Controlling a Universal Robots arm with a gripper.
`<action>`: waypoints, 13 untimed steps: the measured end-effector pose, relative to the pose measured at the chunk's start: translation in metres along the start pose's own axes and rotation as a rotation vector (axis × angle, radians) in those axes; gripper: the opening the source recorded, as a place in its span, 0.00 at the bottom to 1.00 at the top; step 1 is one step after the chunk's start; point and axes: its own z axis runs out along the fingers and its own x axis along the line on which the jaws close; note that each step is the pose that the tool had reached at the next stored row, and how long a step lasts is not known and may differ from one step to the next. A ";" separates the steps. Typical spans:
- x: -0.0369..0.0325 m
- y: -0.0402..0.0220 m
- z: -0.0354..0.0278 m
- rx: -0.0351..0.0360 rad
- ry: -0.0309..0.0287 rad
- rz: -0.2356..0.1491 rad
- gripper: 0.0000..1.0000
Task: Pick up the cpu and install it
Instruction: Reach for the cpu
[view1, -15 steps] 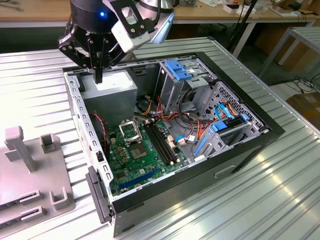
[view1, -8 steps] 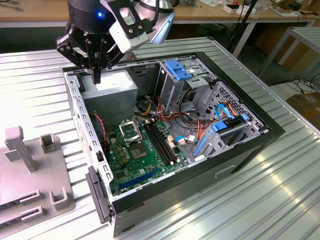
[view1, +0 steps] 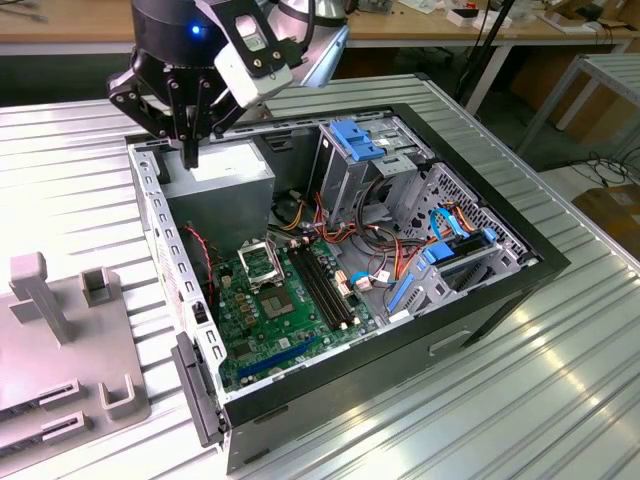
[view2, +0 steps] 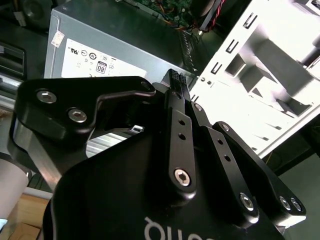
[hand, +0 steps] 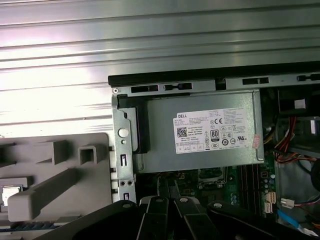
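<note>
Ribbed aluminium table (view1: 560, 420) carries an open black computer case (view1: 480, 335) lying on its side. We see its full interior from the exterior view. A grey fixture tray (view1: 40, 385) sits just beside the case on the exterior view's left.

Inside the case, the exterior view lays out the grey power supply (view1: 225, 185), the green motherboard (view1: 245, 325) and, on it, the black socket with a metal frame (view1: 258, 262). The first wrist view looks straight down instead. It takes in the labelled top of the power supply (hand: 200, 145), a corner of the socket (hand: 212, 175) past its edge, and the tray (hand: 65, 150) outside the case wall.

The black gripper (view1: 190, 152) hangs above the power supply at the case's corner, on the exterior view's left. We see its jaws clenched together with nothing between them in both wrist views (view2: 176, 80) (hand: 167, 184).

The first wrist view gives us the cpu (hand: 12, 194). It is a small pale square lying flat in a recess of the grey tray, outside the case and well apart from the gripper.
</note>
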 end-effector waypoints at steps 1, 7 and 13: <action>0.0004 0.0000 0.0000 0.0000 0.0003 0.000 0.11; 0.0041 -0.0003 0.0005 0.0002 0.0018 0.000 0.11; 0.0073 -0.0006 0.0009 0.0003 0.0031 0.000 0.11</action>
